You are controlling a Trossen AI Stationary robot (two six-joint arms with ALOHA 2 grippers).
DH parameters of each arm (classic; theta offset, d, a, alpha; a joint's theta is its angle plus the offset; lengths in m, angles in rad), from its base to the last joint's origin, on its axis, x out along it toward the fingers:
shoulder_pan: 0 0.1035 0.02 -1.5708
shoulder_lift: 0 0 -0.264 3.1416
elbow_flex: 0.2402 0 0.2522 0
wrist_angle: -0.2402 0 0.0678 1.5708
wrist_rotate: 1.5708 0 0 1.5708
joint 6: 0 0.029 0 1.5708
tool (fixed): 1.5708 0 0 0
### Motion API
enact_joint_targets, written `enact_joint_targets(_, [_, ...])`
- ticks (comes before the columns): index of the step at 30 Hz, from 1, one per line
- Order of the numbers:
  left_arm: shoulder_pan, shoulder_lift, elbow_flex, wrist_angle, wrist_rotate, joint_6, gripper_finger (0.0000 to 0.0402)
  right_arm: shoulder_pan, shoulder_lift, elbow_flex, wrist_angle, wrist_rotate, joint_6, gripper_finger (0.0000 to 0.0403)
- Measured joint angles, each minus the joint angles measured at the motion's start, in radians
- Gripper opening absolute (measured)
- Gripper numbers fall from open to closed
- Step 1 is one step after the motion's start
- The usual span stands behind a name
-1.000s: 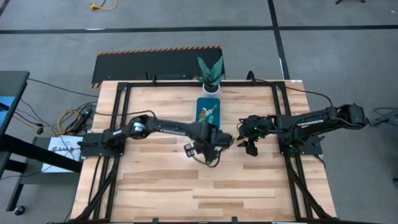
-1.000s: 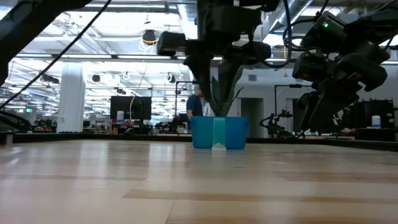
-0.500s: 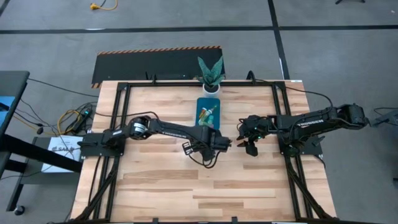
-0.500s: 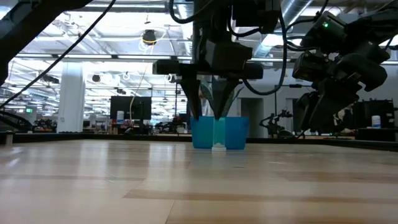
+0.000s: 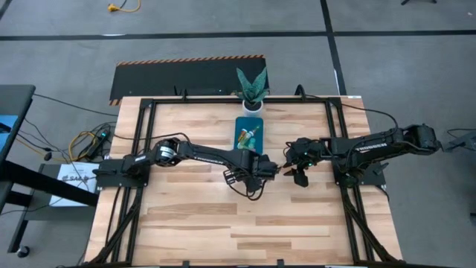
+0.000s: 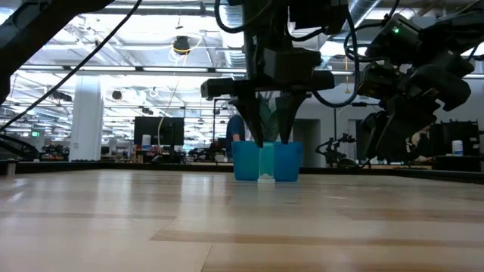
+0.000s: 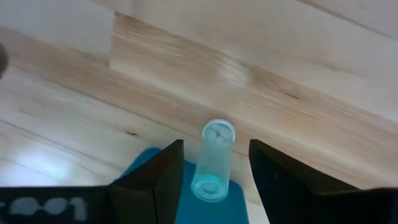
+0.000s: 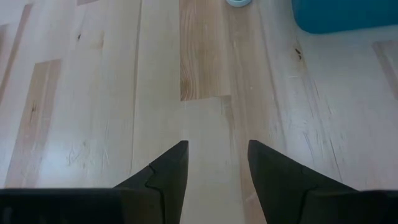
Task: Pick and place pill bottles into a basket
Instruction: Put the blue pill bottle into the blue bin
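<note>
The basket (image 5: 251, 133) sits mid-tabletop (image 5: 186, 216), a plant (image 5: 252, 88) behind it, one bottle (image 7: 212, 165) standing just before it.

I saw a potted plant (image 5: 251, 89) at the far edge of the wooden table (image 5: 186, 223). A black mat (image 5: 178, 77) lay on the floor beyond it, near a yellow cable (image 5: 123, 7).

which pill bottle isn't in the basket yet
The pale green bottle with the white cap, standing on the table just outside the basket; the others lie inside it.
</note>
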Motion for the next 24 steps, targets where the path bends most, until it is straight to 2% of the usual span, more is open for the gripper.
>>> enact_joint_targets(9, [0.054,0.000,0.000,0.008,0.003,-0.068,0.0172,0.000,0.000,0.000,0.000,0.000,0.000,0.0159])
enact_joint_targets(17, [0.080,0.000,0.000,0.007,0.108,-0.120,0.0171,0.000,0.000,0.000,-0.002,0.000,0.000,0.0159])
enact_joint_targets(24, [0.079,0.000,0.000,0.007,0.108,-0.130,0.0171,0.000,0.000,0.000,-0.002,0.000,0.000,0.0159])
